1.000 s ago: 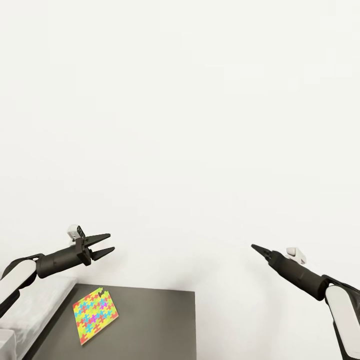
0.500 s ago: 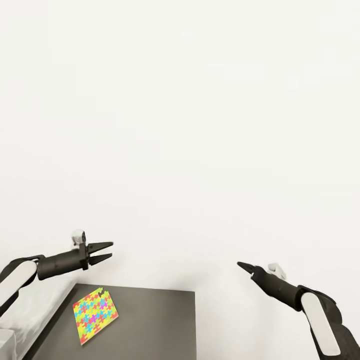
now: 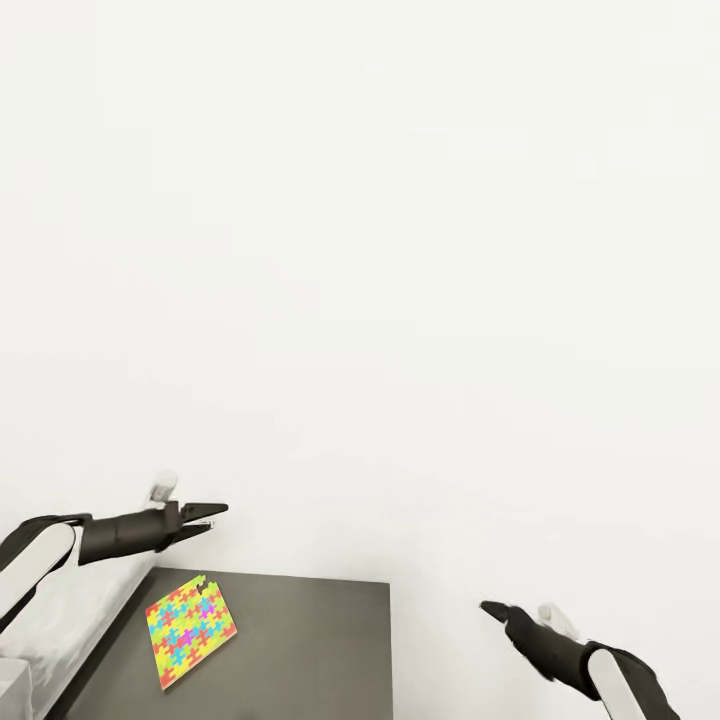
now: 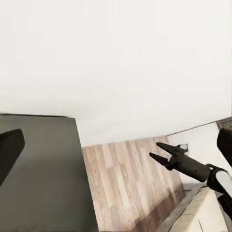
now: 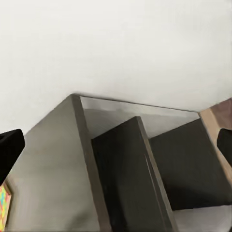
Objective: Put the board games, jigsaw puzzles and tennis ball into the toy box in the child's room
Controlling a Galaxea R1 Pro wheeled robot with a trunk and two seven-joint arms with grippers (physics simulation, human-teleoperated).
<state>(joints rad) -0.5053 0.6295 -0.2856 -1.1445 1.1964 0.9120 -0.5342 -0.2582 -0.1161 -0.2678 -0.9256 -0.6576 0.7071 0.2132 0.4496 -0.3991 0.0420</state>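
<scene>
A bright multicoloured jigsaw puzzle (image 3: 190, 630) lies flat on the dark grey table (image 3: 300, 650), near its left side. My left gripper (image 3: 208, 515) hovers above the table's back left corner, higher than the puzzle, and stands open; its dark fingers (image 4: 9, 147) sit far apart in the left wrist view. My right gripper (image 3: 490, 608) hangs low to the right of the table, beyond its edge, open and empty. It also appears in the left wrist view as the right gripper (image 4: 157, 151), with its two fingers apart. The toy box, board games and tennis ball are out of view.
A white bed (image 3: 60, 620) borders the table on the left. A blank white wall (image 3: 360, 250) rises behind. The right wrist view looks at the table's side with dark shelves (image 5: 145, 174) under its top. Wooden floor (image 4: 125, 183) lies right of the table.
My right arm has dropped steadily, so its gripper now sits much lower, level with the table. My left gripper has sunk a little and rolled edge-on. The puzzle has not moved.
</scene>
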